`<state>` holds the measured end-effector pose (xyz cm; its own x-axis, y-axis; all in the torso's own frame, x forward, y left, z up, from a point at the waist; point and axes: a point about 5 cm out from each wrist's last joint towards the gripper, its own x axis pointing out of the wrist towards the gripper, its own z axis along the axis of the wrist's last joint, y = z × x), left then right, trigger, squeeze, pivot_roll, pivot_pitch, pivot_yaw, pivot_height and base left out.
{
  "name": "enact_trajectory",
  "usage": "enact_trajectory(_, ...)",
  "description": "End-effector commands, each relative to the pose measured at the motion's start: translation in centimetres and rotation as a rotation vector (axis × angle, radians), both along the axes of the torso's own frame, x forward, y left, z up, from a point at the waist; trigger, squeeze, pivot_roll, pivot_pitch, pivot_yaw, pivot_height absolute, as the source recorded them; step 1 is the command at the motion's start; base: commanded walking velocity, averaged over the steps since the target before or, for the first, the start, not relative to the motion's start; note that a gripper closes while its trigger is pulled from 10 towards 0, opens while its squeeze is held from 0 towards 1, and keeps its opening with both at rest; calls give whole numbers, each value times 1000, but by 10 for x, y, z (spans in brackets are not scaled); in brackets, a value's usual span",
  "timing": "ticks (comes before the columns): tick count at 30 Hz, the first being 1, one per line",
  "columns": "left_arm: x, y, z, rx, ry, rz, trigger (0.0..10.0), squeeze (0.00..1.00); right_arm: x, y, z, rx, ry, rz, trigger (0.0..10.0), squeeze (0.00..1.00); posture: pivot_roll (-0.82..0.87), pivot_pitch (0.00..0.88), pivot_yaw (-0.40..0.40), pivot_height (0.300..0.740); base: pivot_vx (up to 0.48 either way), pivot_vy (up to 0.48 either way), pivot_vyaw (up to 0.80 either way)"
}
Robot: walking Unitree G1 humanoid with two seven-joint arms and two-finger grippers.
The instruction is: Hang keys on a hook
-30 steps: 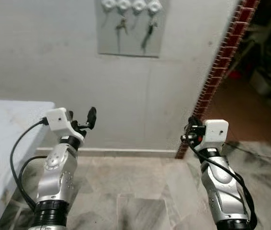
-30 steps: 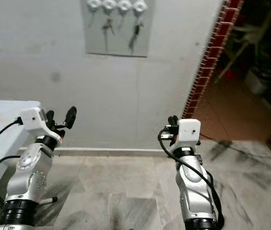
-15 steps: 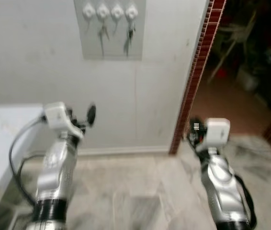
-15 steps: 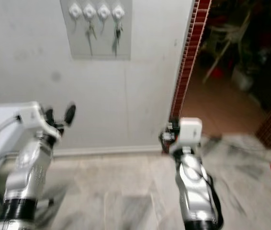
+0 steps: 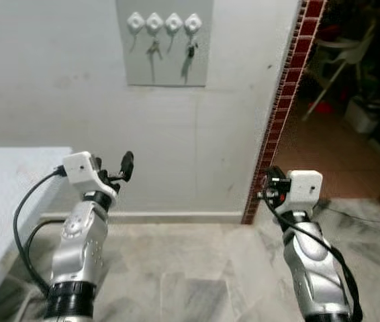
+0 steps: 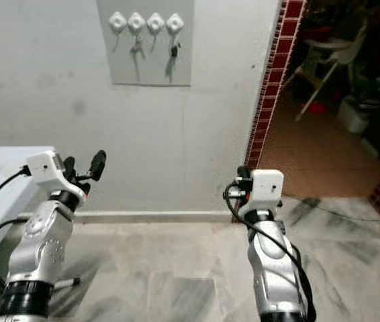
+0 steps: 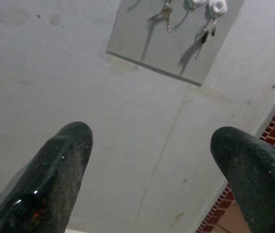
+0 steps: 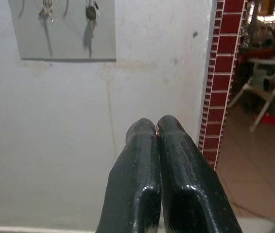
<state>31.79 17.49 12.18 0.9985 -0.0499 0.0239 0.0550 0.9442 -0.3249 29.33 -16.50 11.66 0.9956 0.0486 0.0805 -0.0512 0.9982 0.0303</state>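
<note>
High on the pale plastered wall [image 5: 56, 80], a grey panel [image 5: 166, 67] carries four white hooks [image 5: 164, 23] in a row. A bunch of keys [image 5: 154, 48] hangs from the second hook from the left, and a darker bunch with a black fob [image 5: 191, 49] hangs from the fourth; the other two hooks carry nothing that can be made out. No writing or brand mark can be read anywhere.

Both arms are raised in front of the wall, well below the panel and apart from it. The left tool [image 7: 152, 160] has its two black fingers [image 7: 60, 170] spread wide with nothing between them. The right tool [image 8: 157, 141] has its fingers pressed together at the tips; a thin glint of something reddish sits in the seam, too small to identify.

A white tabletop [image 5: 2, 188] juts in at the left beside the left arm. The floor [image 5: 197, 275] is grey-veined marble tile, with a skirting along the base of the wall. To the right, a strip of red brick-pattern tile [image 5: 285, 100] edges a doorway into a dimmer room with a terracotta floor [image 5: 338, 161] and a pale chair [image 8: 266, 77].
</note>
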Motion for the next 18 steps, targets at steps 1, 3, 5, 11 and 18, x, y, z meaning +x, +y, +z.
enact_trajectory(1, 3, -1, 4, 2, -3, -6, 10000, 0, 1, 1, 4, 4, -7, 7, 10000, 0, -31, 0, -16, 740, 394, 0, 0)
enact_trajectory(3, 3, -1, 4, 3, -6, -8, 10000, 0, 1, 0, 4, 2, -7, 9, 10000, 0, -31, 0, -18, 740, 420, 0, 0)
enact_trajectory(5, 3, -1, 5, 4, -8, -7, 10000, 0, 2, -1, 4, 1, -7, 9, 10000, 0, -31, 0, -18, 740, 441, 0, 0)
enact_trajectory(11, 3, 2, 5, 2, -12, -2, 10000, 0, 1, -2, 5, -4, -8, 13, 10000, 0, -31, 0, -21, 740, 444, 0, 0)
enact_trajectory(18, 3, 2, 5, -1, -11, 4, 10000, 0, 1, -2, 6, -4, -8, 15, 10000, 0, -32, 0, -24, 740, 434, 0, 0)
